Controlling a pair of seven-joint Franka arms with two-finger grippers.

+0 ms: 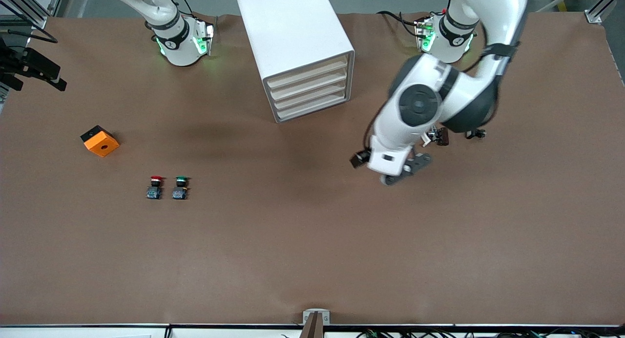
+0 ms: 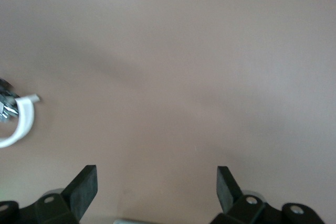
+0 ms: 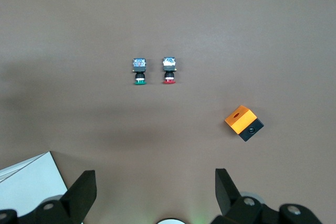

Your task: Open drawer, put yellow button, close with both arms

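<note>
The white cabinet (image 1: 293, 30) stands at the robots' side of the table, and a corner of it shows in the right wrist view (image 3: 26, 182). Its top drawer (image 1: 308, 73) is shut, like the three below it. No yellow button shows in any view. The left arm (image 1: 420, 103) reaches down over bare table toward its own end, nearer the front camera than the cabinet. The left gripper (image 2: 156, 174) is open and empty above the brown surface. The right gripper (image 3: 155, 178) is open and empty, held high near its base.
A red-capped button (image 1: 156, 186) and a green-capped button (image 1: 181, 186) stand side by side toward the right arm's end; both show in the right wrist view (image 3: 169, 69) (image 3: 139, 70). An orange block (image 1: 100, 141) lies beside them. A white loop (image 2: 21, 124) shows by the left gripper.
</note>
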